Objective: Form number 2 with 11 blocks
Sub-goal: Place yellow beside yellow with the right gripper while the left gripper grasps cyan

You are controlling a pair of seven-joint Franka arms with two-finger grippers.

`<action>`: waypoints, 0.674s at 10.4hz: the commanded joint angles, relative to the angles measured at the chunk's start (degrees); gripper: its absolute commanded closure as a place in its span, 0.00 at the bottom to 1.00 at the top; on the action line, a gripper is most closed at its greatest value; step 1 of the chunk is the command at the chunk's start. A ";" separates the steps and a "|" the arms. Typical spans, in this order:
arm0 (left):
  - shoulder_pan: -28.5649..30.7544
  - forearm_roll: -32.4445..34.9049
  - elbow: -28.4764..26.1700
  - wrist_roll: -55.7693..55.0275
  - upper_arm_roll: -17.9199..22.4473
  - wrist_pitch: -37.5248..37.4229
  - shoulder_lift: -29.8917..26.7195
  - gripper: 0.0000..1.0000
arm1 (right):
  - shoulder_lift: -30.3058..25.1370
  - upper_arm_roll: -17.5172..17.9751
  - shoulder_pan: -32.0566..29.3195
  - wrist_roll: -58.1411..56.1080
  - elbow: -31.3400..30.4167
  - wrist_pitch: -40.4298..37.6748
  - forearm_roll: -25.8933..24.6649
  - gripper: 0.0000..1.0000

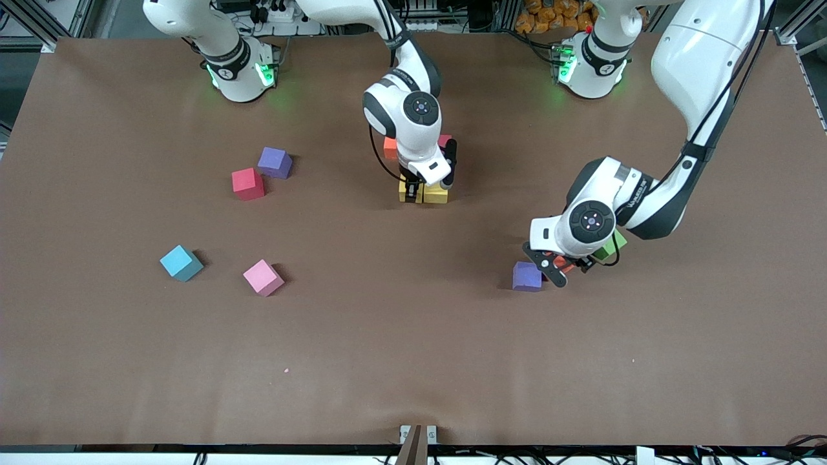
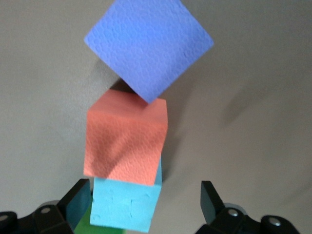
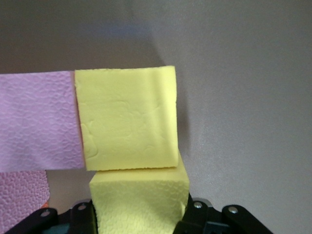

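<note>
A: Blocks, item one: yellow block (image 3: 139, 207) clamped between the right gripper (image 3: 139, 217) fingers, touching a second yellow block (image 3: 127, 119), which sits against a pink block (image 3: 39, 122).

B: Location?

A: Mid-table, where the number 2 (image 1: 423, 184) is partly laid; an orange block (image 1: 389, 147) shows at 11 o'clock of the yellow pair.

B: Left gripper (image 2: 146, 204)?

A: Fingers (image 2: 210, 202) spread apart, gripping nothing, astride a light blue block (image 2: 126, 207). An orange-red block (image 2: 126, 141) lies just past it, then a purple block (image 2: 148, 44); a green cube (image 1: 610, 245) sits beneath the wrist.

B: Loose stock?

A: Toward the right arm's end: red block (image 1: 248, 183) touching another purple block (image 1: 275, 162); at 7 o'clock of these, a blue block (image 1: 181, 263) and pink block (image 1: 263, 278), apart.
</note>
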 commanded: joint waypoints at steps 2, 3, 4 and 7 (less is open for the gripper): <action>0.94 -1.68 -2.97 5.57 0.10 0.46 -3.37 0.00 | 1.08 0.07 0.06 -0.38 1.08 0.13 -0.41 0.45; 1.29 -1.50 -3.15 7.94 0.10 0.82 -3.37 0.00 | 1.17 0.07 0.06 -0.38 0.99 0.91 -0.50 0.38; 1.38 -1.50 -3.93 9.53 0.10 1.08 -3.37 0.00 | 1.17 0.07 0.06 -0.38 0.99 1.10 -0.50 0.21; 2.08 -1.06 -4.99 9.89 0.01 2.04 -3.63 0.00 | 0.91 0.07 0.06 -0.47 0.99 0.49 -0.50 0.00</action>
